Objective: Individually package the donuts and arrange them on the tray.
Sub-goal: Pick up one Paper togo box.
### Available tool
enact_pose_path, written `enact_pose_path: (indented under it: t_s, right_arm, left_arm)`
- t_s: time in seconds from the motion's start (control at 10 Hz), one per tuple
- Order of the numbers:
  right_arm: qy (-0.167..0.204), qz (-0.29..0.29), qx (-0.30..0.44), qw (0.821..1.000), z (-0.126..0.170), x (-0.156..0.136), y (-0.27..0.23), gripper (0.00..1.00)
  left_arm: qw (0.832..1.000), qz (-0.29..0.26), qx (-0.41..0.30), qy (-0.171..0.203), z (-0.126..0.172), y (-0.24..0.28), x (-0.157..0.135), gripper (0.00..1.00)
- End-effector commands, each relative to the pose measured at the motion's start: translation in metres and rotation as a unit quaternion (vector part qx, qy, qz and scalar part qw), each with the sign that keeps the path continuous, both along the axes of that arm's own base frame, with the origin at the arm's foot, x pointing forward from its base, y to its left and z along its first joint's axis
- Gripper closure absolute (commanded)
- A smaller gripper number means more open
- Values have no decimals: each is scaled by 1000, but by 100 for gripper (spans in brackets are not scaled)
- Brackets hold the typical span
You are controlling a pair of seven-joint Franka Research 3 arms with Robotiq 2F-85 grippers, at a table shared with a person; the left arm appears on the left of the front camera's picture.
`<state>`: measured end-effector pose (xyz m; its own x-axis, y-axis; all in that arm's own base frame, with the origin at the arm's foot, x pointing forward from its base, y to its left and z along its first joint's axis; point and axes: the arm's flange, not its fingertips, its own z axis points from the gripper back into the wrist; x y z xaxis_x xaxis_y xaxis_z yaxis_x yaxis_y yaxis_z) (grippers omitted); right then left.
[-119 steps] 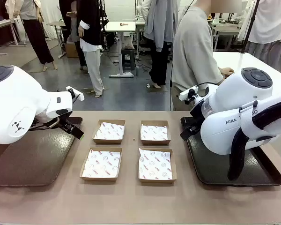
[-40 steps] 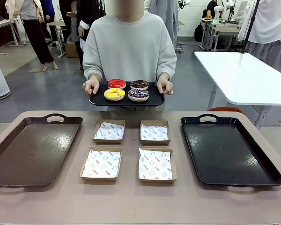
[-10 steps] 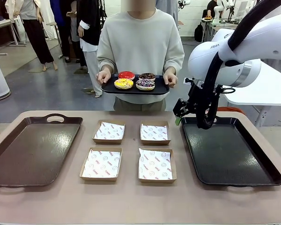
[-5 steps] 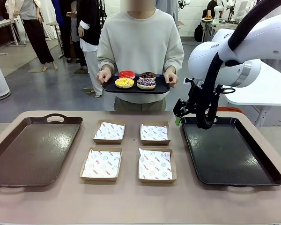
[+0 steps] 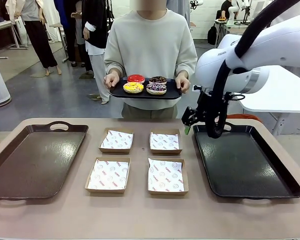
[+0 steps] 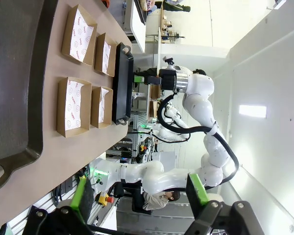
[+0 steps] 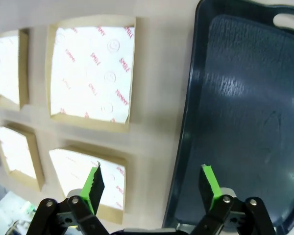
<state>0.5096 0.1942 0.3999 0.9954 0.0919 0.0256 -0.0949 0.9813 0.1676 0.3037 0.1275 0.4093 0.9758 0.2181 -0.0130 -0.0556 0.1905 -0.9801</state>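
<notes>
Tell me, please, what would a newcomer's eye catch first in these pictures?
A person at the far side holds a small black tray with four donuts. The right gripper, open, hangs above the far left corner of the large black tray on the table. Four paper-lined boxes lie in the middle, nothing in them.

Red, yellow, chocolate, purple-drizzled donuts (image 5: 129, 89)
</notes>
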Motion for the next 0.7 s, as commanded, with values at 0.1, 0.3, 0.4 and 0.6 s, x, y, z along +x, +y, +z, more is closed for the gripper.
enact_pose_path:
  t_s: [0.1,0.3,0.4,0.6]
  right_arm:
    - [-13,-40,-51,998,-10,42,40,0]
    - [-19,-52,-63,996,-21,64,55,0]
    - [-22,-58,-62,996,-26,73,62,0]
    - [-24,-68,-63,995,-37,86,72,0]
  left_arm:
    - [1000,1,-5,3,2,0,0,0]
    - [1000,1,-5,3,2,0,0,0]
    - [1000,1,-5,3,2,0,0,0]
    - [1000,1,-5,3,2,0,0,0]
